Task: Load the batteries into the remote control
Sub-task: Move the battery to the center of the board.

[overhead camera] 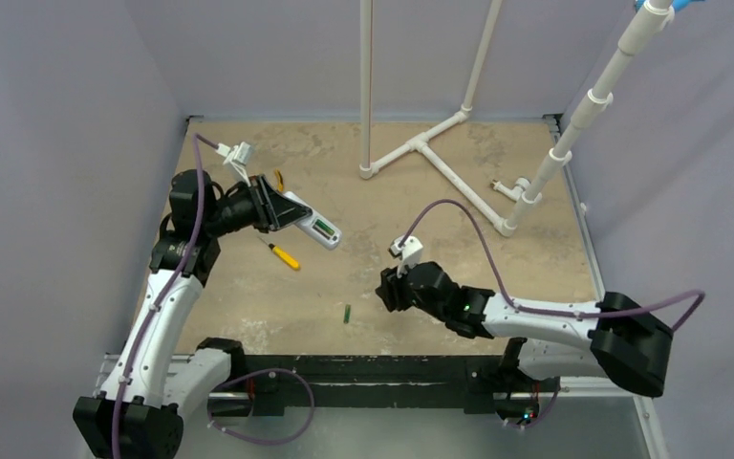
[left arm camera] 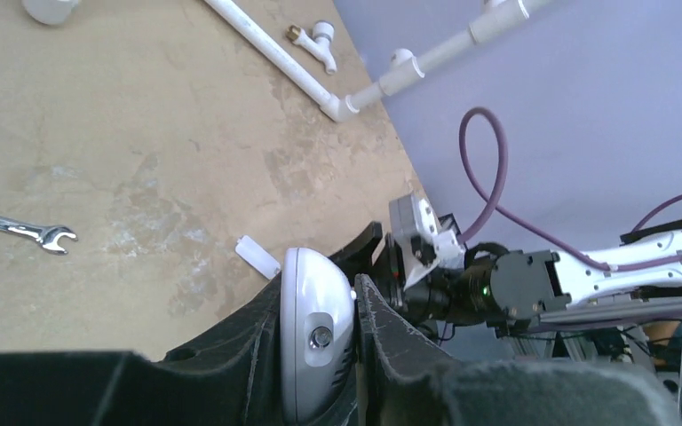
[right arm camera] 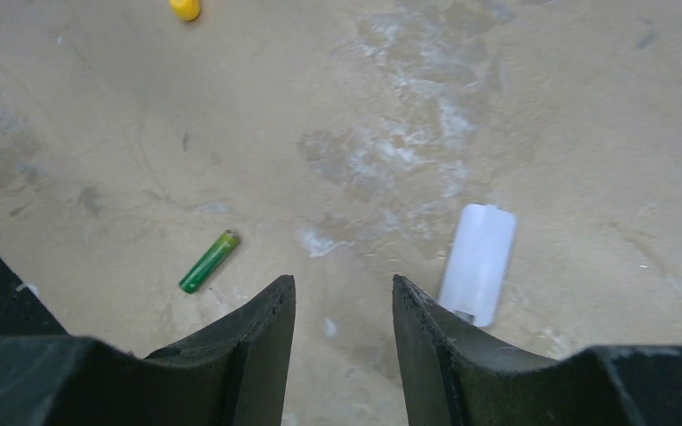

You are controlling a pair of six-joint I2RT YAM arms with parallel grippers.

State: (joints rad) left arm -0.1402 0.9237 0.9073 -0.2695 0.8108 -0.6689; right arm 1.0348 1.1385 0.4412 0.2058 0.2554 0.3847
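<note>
My left gripper (left arm camera: 320, 293) is clamped on one end of the remote (overhead camera: 313, 224). The white body sticks out to the right from between the fingers, at the far left of the table (overhead camera: 459, 201). It looks to be held up off the surface, though I can't be sure.

My right gripper (right arm camera: 342, 293) is parted and holds nothing. It hangs low over the near middle of the table with bare tabletop showing between the fingers.

One battery shows in the remote's open compartment, and I can find only one loose battery (right arm camera: 209, 261). It lies flat on the table, apart from everything else. In the wrist view it is left of my right fingers and just beyond their tips, with its long axis slanting from near-left to far-right across that view. From above (overhead camera: 347, 313) it sits just left of the right gripper and a little nearer the table's edge, running roughly near to far.

The right arm is clearly the closer one, and the left is busy with the remote. I judge the pickup falls to the right arm: shift left, then turn the wrist so the fingers close across the battery's thin width, not along its length.

A small white cover (right arm camera: 478, 264) lies on the other side of my right fingers. A yellow-handled screwdriver (overhead camera: 282, 253) lies between the remote and the battery.
</note>
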